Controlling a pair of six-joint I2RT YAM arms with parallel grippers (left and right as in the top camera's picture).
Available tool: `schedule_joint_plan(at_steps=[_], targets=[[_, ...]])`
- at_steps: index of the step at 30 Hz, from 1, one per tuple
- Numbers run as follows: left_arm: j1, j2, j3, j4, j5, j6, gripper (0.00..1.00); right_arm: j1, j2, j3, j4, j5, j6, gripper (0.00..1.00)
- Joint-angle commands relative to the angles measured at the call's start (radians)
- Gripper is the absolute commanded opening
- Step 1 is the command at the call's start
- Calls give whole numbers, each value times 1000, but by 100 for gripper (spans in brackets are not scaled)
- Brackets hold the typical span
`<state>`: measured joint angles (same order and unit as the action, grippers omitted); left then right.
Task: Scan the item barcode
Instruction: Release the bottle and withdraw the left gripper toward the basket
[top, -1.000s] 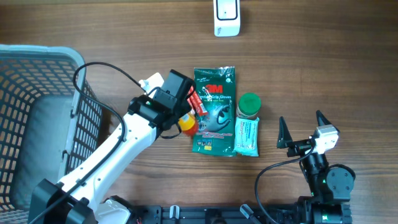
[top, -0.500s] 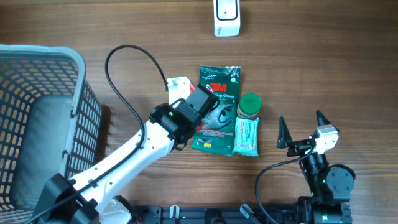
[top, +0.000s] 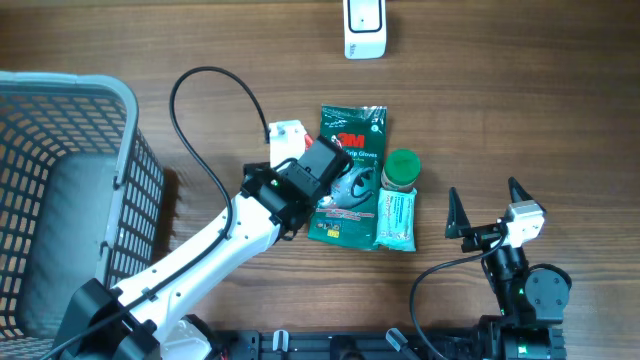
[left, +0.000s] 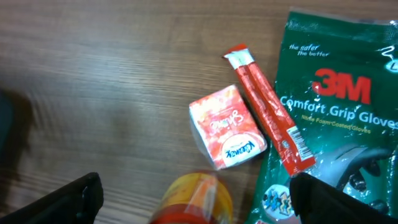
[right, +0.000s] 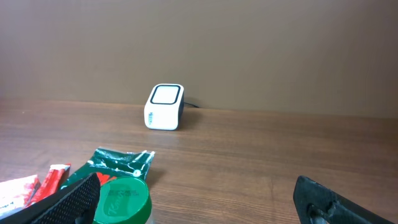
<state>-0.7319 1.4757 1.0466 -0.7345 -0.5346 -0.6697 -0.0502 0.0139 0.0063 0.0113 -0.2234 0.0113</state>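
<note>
**Work surface.** The table is brown wood-grain board. A plain tan wall stands behind its far edge. No other part of the room is in view.

**Fixed equipment.** The barcode scanner, a white unit with a dark-rimmed window, stands at the far edge near the centre, well apart from the goods. A grey mesh basket occupies the left end of the table. A black cable loops over the wood between the basket and the goods.

**Goods.** All items lie in one cluster at mid-table.
- A green glove packet lies flat.
- A green-lidded jar stands just beside its right edge.
- A pale wipe packet lies on the near side of the jar.
- In the left wrist view, a red stick sachet lies along the glove packet's left edge, its lower end over the packet.
- A small orange-pink packet touches the sachet.
- An orange bottle lies on the wood next to the orange-pink packet.

**Left gripper**. It hangs over the left side of the cluster. The fingers stand wide apart, the bottle's end lies between them, and neither finger visibly touches it.

**Right gripper**. It sits at the near right, apart from the goods. The fingers are spread fully and hold nothing.
</note>
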Motion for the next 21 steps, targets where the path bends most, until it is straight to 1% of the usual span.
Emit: schedule_joint_plan(at_steps=[1, 4, 6, 9, 12, 15, 17, 19, 21], targets=[[3, -29, 66, 4, -87, 6, 100, 6, -4, -1, 3, 13, 15, 100], [3, -78, 149, 8, -190, 13, 100, 6, -4, -1, 3, 13, 15, 100], [8, -114, 212, 74, -223, 99, 100, 6, -4, -1, 3, 13, 15, 100], [21, -150, 273, 246, -222, 276, 100, 6, -4, -1, 3, 13, 15, 100], [43, -172, 336, 459, -222, 475, 100, 6, -4, -1, 3, 13, 15, 100], [73, -177, 393, 592, -222, 646, 100, 6, -4, -1, 3, 13, 15, 100], [102, -177, 432, 644, -222, 793, 100, 6, -4, -1, 3, 13, 16, 99], [126, -180, 453, 649, -226, 910, 100, 6, -4, -1, 3, 13, 15, 100], [151, -187, 457, 649, -288, 1031, 100, 6, -4, -1, 3, 13, 15, 100]])
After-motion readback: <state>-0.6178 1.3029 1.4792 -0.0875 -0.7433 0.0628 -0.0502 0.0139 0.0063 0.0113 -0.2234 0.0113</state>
